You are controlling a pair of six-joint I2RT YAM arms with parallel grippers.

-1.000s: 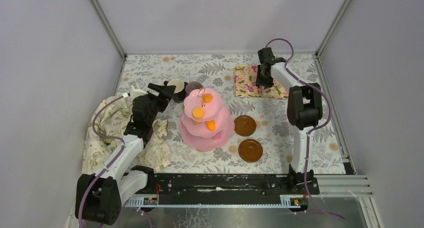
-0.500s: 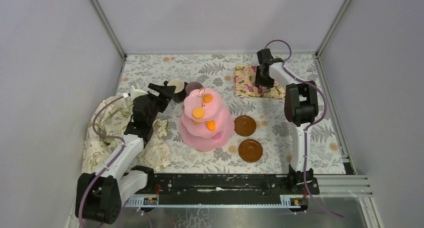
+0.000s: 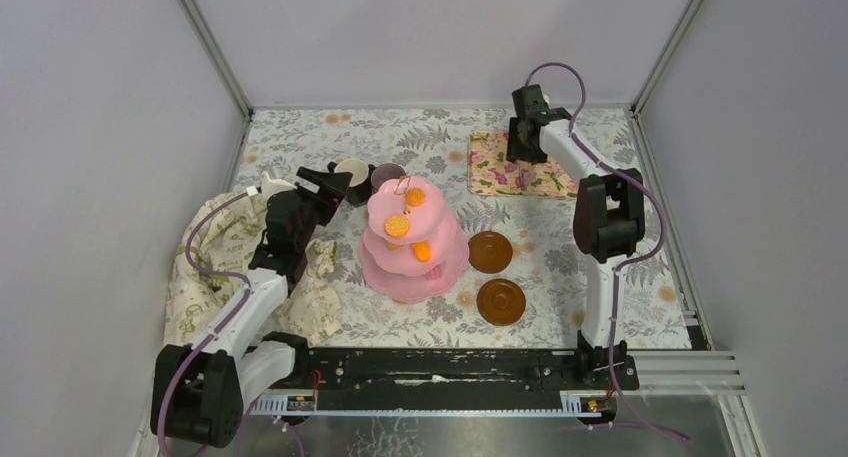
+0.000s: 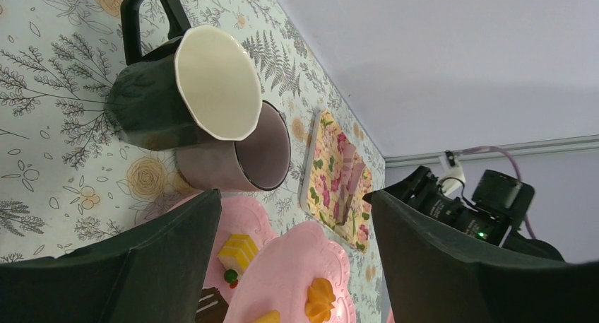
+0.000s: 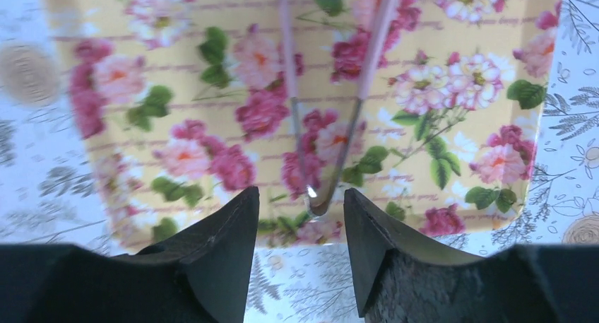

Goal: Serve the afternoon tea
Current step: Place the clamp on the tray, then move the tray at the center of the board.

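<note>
1. Already the cake stand (image 3: 412, 239) at frame centre carries sweets (image 3: 398, 226) on its tiers.
2. Both mugs (image 3: 352, 173) sit at its upper left, apart from the saucers (image 3: 490, 251) at lower right, so pairing them looks undone.
3. The left hand (image 3: 325, 185) gapes wide and empty, facing the mugs.
4. The right hand (image 3: 527, 142), fingers parted and holding nothing, hovers over tongs (image 5: 342, 153) on the floral tray (image 3: 490, 172), upper right.

The right hand (image 3: 521, 149) has drawn back over the floral tray (image 3: 492, 169) — jaws parting wider.

Bright, even, diffuse light, soft faint shadows, slight blur in the right wrist view
</note>
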